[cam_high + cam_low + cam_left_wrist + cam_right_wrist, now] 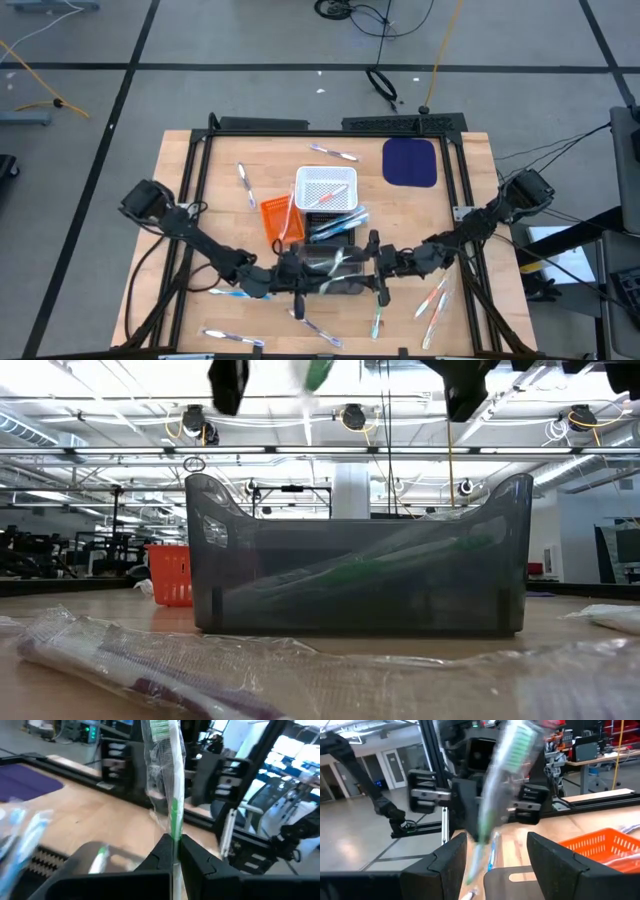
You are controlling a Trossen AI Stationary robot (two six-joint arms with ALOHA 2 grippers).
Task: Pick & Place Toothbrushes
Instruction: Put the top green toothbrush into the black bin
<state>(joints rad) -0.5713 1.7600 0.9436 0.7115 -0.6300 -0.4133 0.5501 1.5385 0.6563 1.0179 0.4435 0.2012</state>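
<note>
nearest the lens: a wrapped toothbrush (150,670) with purple accents lies on the table (180,180) right in front of the low camera.
grey bin: the smoky plastic bin (355,560) stands mid-table; green-accented brushes already lie inside.
left gripper: the left gripper (175,851) is pressed together on a wrapped green toothbrush (167,775), held upright above the bin.
right gripper: the right gripper (495,865) is half open, holding nothing, facing the left one across the bin.
loose toothbrushes: more lie scattered on the table (435,300).
step: likely the handover stage.
next move: close the right gripper on the brush, then release the left.
</note>
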